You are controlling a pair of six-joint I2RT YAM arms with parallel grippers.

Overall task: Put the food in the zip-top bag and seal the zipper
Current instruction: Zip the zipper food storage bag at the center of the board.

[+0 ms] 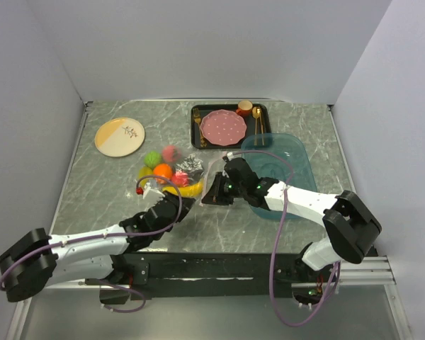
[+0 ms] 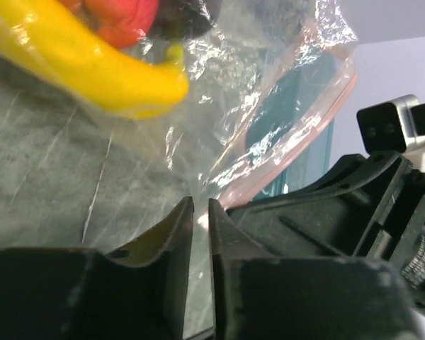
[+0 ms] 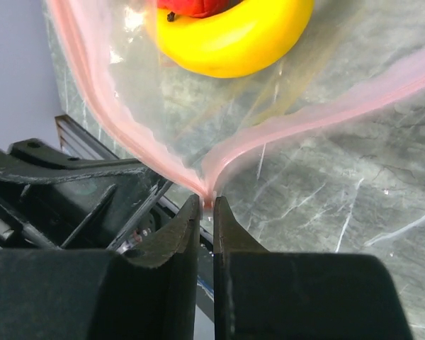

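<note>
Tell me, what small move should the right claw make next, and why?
Probably slide the right gripper along the zipper. It pinches where the pink strips meet; beyond that they gape apart, with the banana already in the bag. The left gripper is slightly open by the bag.

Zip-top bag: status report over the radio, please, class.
Left gripper slightly open at zip-top bag edge. Right gripper pinching zipper. Food inside; mouth not yet sealed. Blue tray under right arm, no obstruction.

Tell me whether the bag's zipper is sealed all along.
No, the zipper splits into two separate pink strips above the right end effector.
</note>
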